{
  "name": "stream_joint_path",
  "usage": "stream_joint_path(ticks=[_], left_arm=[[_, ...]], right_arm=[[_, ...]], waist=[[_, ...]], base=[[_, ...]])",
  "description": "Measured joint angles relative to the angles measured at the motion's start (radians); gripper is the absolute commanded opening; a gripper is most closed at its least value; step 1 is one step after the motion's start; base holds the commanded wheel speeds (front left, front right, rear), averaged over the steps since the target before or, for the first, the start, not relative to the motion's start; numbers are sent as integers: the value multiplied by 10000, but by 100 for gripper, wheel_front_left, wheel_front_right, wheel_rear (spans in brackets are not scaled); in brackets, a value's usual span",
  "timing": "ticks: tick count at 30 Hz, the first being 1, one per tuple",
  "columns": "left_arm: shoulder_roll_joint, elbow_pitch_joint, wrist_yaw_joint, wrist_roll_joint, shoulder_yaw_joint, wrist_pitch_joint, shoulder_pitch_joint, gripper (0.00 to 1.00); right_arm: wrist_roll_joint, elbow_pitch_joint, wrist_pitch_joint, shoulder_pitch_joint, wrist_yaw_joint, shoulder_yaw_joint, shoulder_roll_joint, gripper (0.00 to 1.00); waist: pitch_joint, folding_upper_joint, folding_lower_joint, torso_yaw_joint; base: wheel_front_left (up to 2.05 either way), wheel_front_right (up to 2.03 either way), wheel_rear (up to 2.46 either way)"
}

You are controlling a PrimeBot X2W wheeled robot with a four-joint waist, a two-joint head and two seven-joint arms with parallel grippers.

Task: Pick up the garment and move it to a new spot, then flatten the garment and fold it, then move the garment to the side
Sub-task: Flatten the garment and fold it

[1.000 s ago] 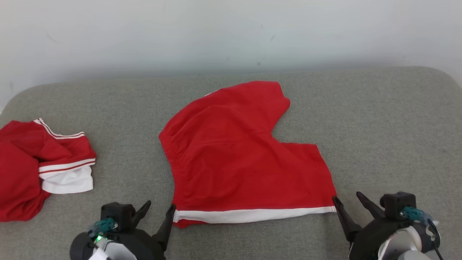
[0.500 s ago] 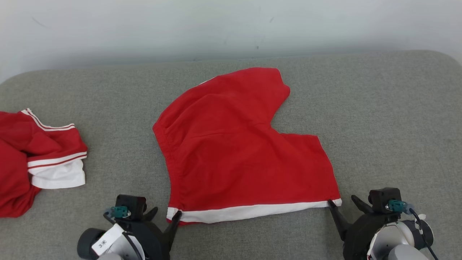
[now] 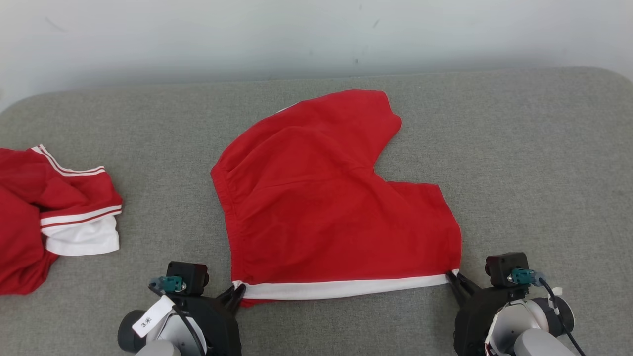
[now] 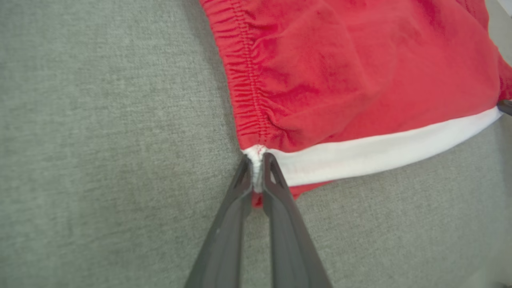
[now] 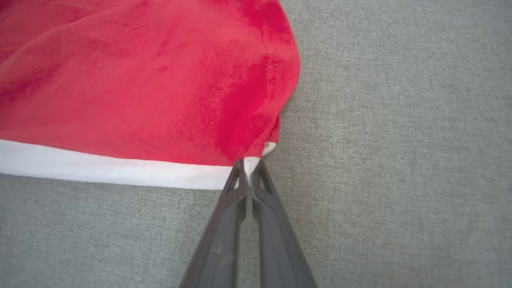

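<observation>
On grey cushion (image 3: 519, 163), red shorts (image 3: 321, 207), left hand (image 3: 236, 289) and right hand (image 3: 452, 277) pinching hem corners, other garment (image 3: 44, 207) well apart

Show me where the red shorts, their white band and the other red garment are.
red shorts (image 3: 321, 207), head view, middle of the red cloth.
white band (image 3: 346, 289), head view, middle of the strip.
other red garment (image 3: 24, 222), head view, its red part.
</observation>
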Motion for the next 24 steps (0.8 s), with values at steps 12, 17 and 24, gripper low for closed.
stream_joint_path(ticks=[12,17,24], left_arm=[[167,-504,98,21,307,-495,-40,0],[370,-1058,-207,-10,316,-428,-169,0],[727,-1172,-1918,-1361,347,1607,-2180,0]], right_arm=[[385,-159,-326,-59,265,-564,-217,0],[468,-332,347,-629,849,-100,-579,0],[1350,322,3685,-3584,2092,663,-612,0]], waist=[[-206,0,0,25],[-142,0,0,-23],[381,0,0,-251]], base=[[0,0,0],[0,0,0],[0,0,0]])
